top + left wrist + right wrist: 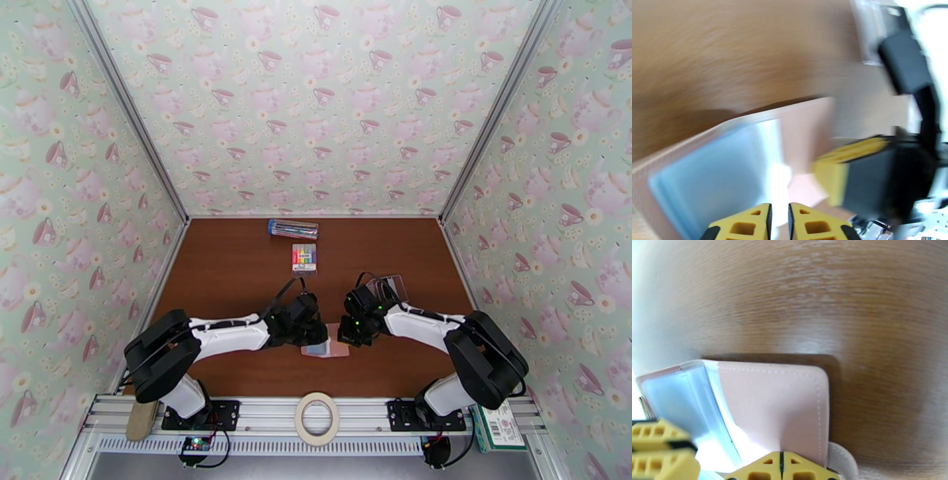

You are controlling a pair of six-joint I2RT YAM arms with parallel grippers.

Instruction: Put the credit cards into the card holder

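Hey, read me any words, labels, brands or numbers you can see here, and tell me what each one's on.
No text here can be read.
White label on the green box: too small to read.
Print on the marker pack: too small to read.

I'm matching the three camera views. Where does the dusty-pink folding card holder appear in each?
Top external: dusty-pink leather-like folding card holder lies low centre on the brown wooden table.
Left wrist: lower left to centre, grey-blue pockets showing.
Right wrist: lower left to centre, pink cover showing.
Shared landmark: the table's wood grain behind it.
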